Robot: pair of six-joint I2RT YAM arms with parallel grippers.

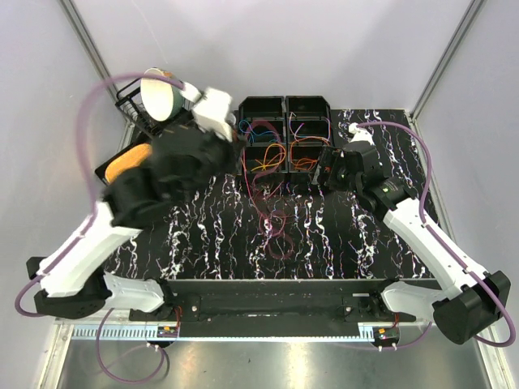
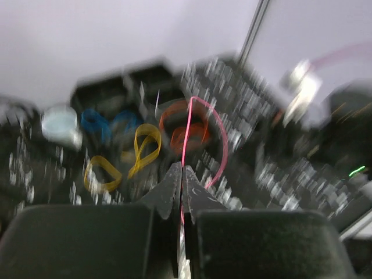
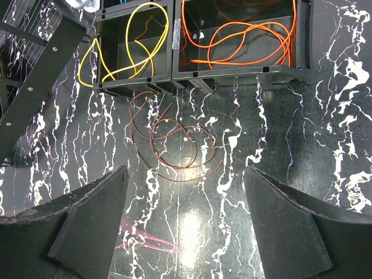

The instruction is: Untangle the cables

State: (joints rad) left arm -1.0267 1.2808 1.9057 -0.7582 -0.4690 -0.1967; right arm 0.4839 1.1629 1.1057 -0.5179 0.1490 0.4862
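Pale walls [image 1: 324,49] enclose a black, white-veined desk [image 1: 340,235]. At its far middle, bins [image 3: 174,35] hold looped yellow [image 3: 135,43], orange [image 3: 244,43] and blue cables [image 2: 96,122]. Just before them a maroon cable [image 3: 172,142] coils on the desk, sprawling far-to-near. The left jaws pinch a red cable [image 2: 186,131] arching toward the bins; the right jaws gape wide above the maroon coil.
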